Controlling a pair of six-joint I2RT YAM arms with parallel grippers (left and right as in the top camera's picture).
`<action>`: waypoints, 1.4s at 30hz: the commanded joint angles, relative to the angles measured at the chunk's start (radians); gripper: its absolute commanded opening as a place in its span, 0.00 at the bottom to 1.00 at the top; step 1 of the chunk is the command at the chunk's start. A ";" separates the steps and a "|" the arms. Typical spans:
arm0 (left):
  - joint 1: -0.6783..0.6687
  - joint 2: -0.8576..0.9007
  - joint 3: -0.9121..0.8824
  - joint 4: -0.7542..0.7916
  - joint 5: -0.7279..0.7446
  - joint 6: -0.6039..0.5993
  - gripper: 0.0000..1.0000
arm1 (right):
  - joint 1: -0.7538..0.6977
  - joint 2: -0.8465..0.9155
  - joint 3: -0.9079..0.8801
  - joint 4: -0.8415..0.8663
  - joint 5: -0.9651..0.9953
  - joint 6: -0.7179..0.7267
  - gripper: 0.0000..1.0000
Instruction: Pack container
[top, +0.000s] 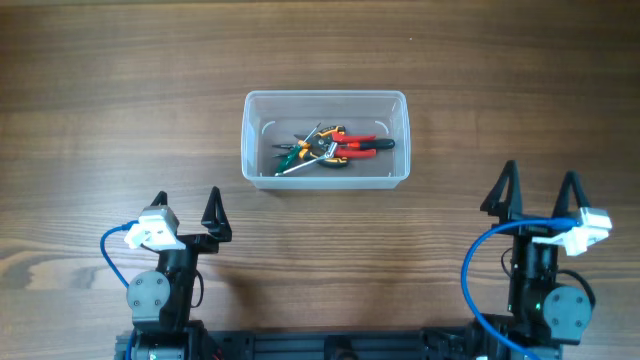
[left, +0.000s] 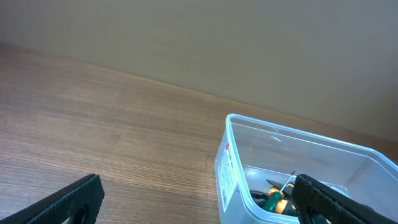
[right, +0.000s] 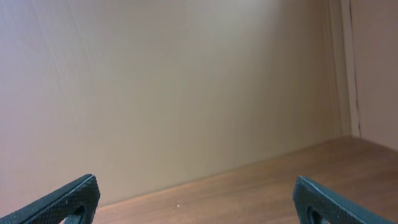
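The container (top: 325, 96) sits mid-table (top: 100, 120), its long axis running left to right and its open top facing up. The left gripper (top: 187, 196) and right gripper (top: 540, 172) are both spread wide, hold nothing, and are well apart from it. It is clear plastic with rounded corners, and red-, green- and orange-handled hand tools (top: 330, 148) are heaped inside.

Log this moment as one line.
left hand: open, empty | right hand: open, empty | container: tools inside | both hands apart from container
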 joint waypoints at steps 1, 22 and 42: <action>0.006 -0.010 -0.005 -0.006 -0.005 -0.010 1.00 | 0.004 -0.073 -0.035 0.002 -0.026 -0.018 0.99; 0.006 -0.010 -0.005 -0.006 -0.005 -0.010 1.00 | 0.005 -0.095 -0.127 -0.120 -0.027 0.070 1.00; 0.006 -0.010 -0.005 -0.006 -0.005 -0.010 1.00 | 0.089 -0.095 -0.166 -0.161 -0.051 -0.054 1.00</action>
